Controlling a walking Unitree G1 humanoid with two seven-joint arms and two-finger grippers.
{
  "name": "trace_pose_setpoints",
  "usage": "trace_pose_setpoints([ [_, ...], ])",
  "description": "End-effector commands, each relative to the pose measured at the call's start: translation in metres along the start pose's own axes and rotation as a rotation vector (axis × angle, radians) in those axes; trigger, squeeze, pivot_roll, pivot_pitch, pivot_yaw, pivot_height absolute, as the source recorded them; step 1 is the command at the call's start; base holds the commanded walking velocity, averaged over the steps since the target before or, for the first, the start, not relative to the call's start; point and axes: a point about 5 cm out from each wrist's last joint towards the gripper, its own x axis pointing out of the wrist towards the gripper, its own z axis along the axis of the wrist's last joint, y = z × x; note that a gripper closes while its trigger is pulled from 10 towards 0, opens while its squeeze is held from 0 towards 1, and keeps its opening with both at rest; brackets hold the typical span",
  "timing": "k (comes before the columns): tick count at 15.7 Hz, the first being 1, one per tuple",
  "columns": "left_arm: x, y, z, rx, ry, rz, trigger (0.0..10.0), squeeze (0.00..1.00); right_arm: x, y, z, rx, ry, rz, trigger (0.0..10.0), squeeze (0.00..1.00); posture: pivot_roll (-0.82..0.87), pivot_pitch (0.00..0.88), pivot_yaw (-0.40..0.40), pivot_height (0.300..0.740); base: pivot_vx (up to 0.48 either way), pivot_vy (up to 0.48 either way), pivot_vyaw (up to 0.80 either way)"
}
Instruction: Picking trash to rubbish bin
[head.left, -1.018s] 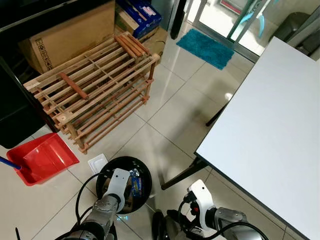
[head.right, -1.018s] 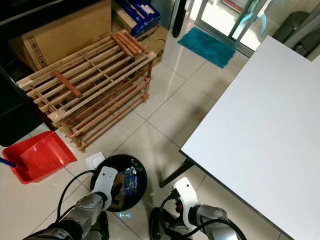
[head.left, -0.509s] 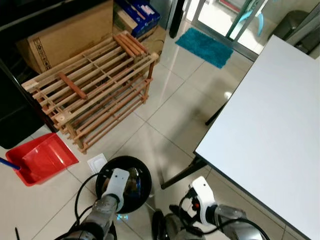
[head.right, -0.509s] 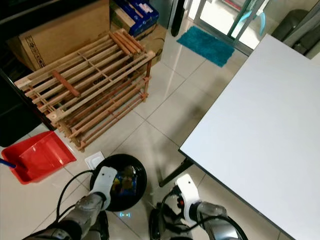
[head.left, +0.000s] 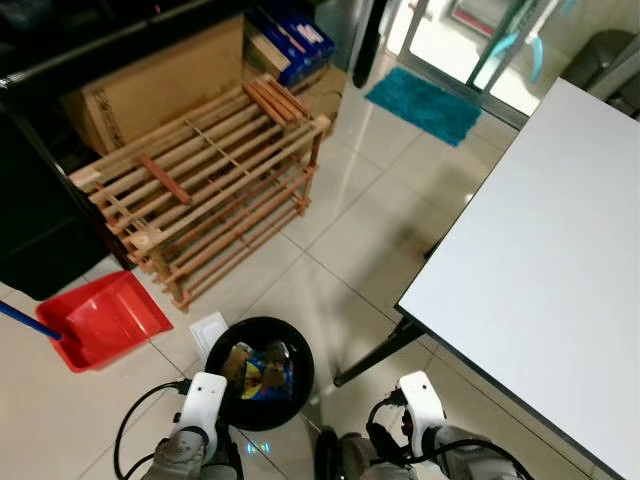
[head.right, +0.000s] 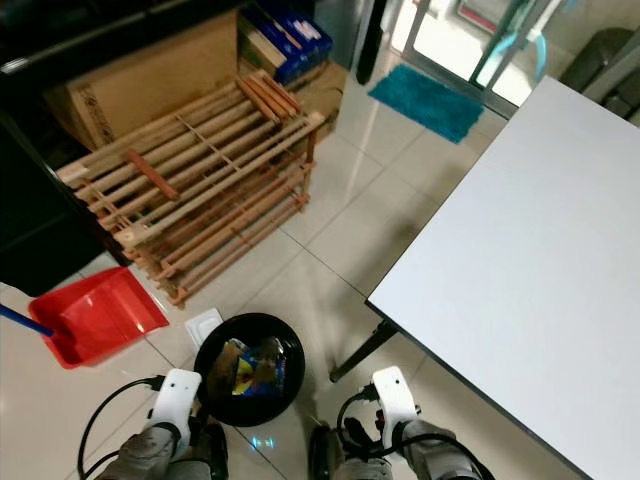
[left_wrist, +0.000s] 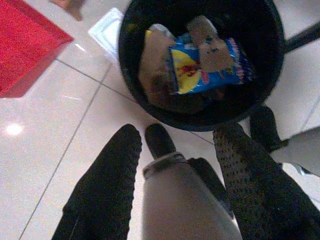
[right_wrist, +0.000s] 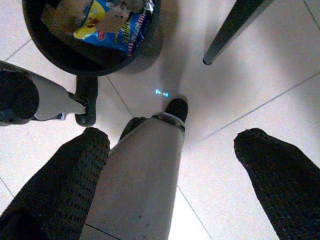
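blue and yellow snack wrapper (left_wrist: 205, 65) lies in the round black bin (head.left: 262, 340) at lower centre; left gripper (left_wrist: 175, 150) and right gripper (right_wrist: 175, 165) released, empty; best to look around for remaining trash

Silver arms, white wrist housings, black cables, textured black claw fingers (left_wrist: 107, 180)

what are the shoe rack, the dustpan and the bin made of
Shoe rack: bare, matte wood, judging by the slatted tan strips and visible joints. Dustpan: probably plastic, uniform bright red with a smooth moulded shape. Rubbish bin: likely glossy black plastic, though metal cannot be ruled out; crinkly printed wrappers lie inside.
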Motion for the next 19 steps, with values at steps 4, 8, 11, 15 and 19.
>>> trace_pose_setpoints([
  [4,-0.005,-0.002,-0.019,0.008,0.063,0.014,10.0,0.00,0.002,-0.005,-0.010,0.049,0.003,-0.069,10.0,0.00,-0.05,0.115,-0.122,0.740,0.000,0.000,0.00],
  [8,-0.004,-0.002,-0.019,0.000,0.066,0.022,10.0,0.00,-0.001,-0.015,-0.022,0.055,0.051,-0.185,10.0,0.00,-0.03,0.089,-0.130,0.740,0.000,0.000,0.00],
  [11,-0.005,-0.005,-0.021,0.001,0.070,0.023,10.0,0.00,-0.004,-0.022,-0.029,0.069,0.063,-0.268,10.0,0.00,-0.03,0.077,-0.136,0.740,0.000,0.000,0.00],
  [15,-0.006,-0.004,-0.024,0.018,0.076,0.033,10.0,0.00,-0.006,-0.027,-0.027,0.075,0.037,-0.320,10.0,0.00,-0.02,0.068,-0.138,0.740,0.000,0.000,0.00],
  [19,-0.008,0.011,-0.027,0.026,0.078,0.063,10.0,0.00,-0.014,-0.043,-0.027,-0.001,0.034,-0.344,10.0,0.00,-0.01,0.064,-0.128,0.740,0.000,0.000,0.00],
])
